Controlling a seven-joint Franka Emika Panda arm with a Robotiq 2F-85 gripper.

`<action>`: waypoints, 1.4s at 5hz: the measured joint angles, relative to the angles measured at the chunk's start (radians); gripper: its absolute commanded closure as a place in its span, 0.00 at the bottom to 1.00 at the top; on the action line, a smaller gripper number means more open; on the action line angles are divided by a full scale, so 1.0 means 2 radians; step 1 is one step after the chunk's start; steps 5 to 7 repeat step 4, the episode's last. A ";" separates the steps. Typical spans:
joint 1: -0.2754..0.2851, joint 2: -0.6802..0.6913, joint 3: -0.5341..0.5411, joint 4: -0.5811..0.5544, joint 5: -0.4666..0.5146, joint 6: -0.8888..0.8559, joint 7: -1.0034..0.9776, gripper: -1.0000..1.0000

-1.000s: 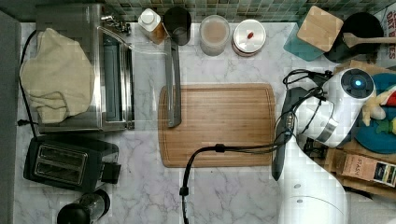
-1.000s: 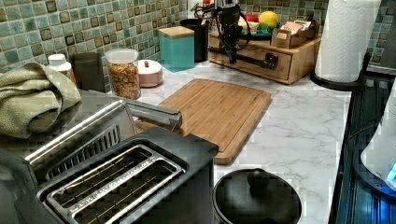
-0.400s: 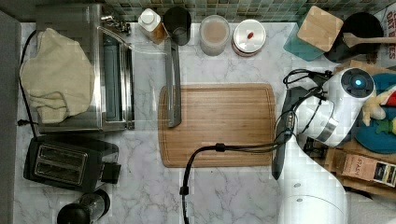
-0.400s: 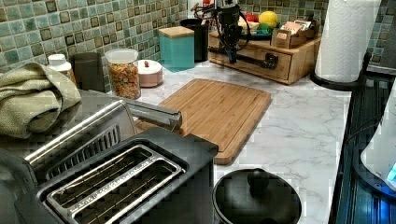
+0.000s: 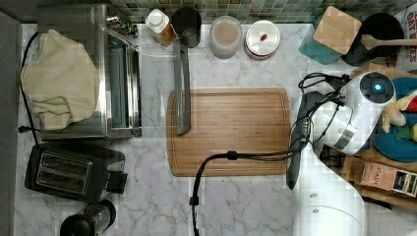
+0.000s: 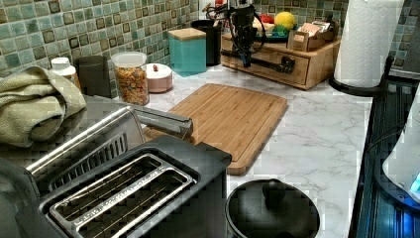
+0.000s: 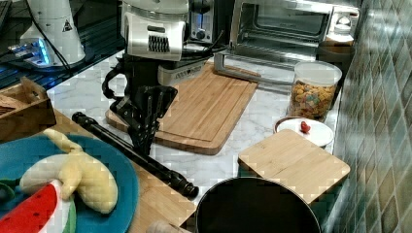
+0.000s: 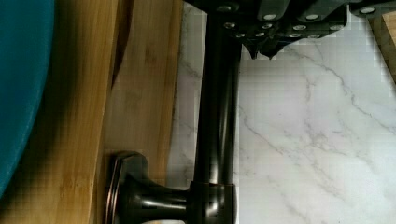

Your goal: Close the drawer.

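drawer (image 6: pixel 297 74): light bamboo-coloured front panel set low in a wooden box (image 6: pixel 324 59) that stands on the desk (image 6: pixel 317 134).
handle (image 7: pixel 131 153): long dark round bar, lying level along the drawer front, held off the wood on dark flared posts, one seen close in the wrist view (image 8: pixel 140 200).
place: just beyond the cutting board's (image 5: pixel 231 130) short edge, with a strip of marble desk between them; the bar runs parallel to that edge.
state: front looks close to the box face; how far out it stands cannot be told.

No visible change, at least none apparent from either view.
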 measured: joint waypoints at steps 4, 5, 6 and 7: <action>0.007 0.001 -0.006 0.000 0.000 0.000 0.000 1.00; 0.007 0.001 -0.006 0.000 0.000 0.000 0.000 1.00; 0.007 0.001 -0.006 0.000 0.000 0.000 0.000 1.00; 0.007 0.001 -0.006 0.000 0.000 0.000 0.000 1.00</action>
